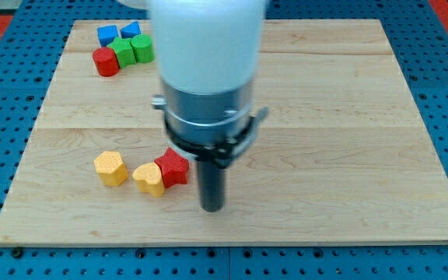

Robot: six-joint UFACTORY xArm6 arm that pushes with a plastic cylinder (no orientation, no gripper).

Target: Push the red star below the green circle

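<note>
The rod's tip [212, 208] rests on the wooden board [348, 155], grasping nothing, just to the view's right of the red star [173, 166]. The star touches a yellow heart [150, 178]; another yellow block [111, 167] sits nearby. Far up-left cluster the green circle [123, 56], a green block [142, 48], a red block [106, 61] and two blue blocks [108, 34].

Two yellow blocks [110, 167] [150, 178] lie low-left; two blue blocks [107, 34] [131, 29] and a red cylinder [106, 61] top-left.

My tip [212, 208] sits right of red star [173, 166].
</note>
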